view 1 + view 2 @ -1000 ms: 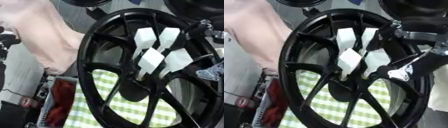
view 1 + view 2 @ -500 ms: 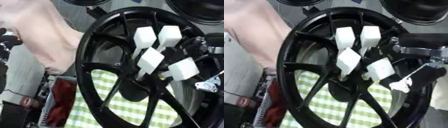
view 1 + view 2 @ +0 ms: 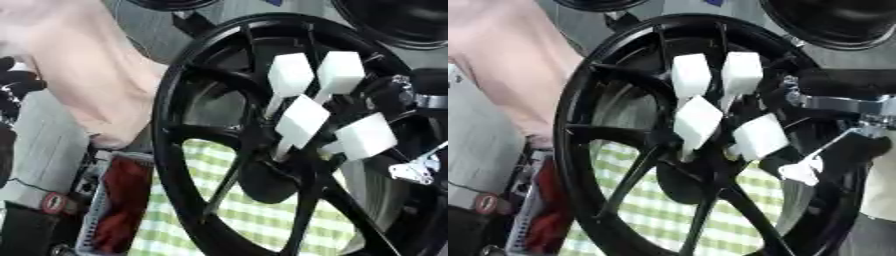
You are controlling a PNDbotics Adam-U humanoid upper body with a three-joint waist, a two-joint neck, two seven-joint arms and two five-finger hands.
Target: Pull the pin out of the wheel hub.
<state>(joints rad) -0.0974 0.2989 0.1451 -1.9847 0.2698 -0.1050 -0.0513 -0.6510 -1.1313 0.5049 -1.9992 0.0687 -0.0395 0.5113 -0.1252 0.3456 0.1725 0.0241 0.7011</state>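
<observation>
Bright, even light, and the white blocks [image 3: 302, 121] are glaring, nearly blown out. Everything's soft and smeared; the black wheel [image 3: 227, 150] swallows detail.

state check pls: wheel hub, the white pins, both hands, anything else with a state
wheel hub: black, spoked, lying flat, face up, tilted in view.
white pins: four block-headed pins, all seated at the hub centre, none out yet.
right hand: at the hub's right side beside the lower-right pin; fingers not clear.
left hand: at the left edge, away from the hub; fingers not clear.
checked cloth: green and white, flat under the hub.
</observation>
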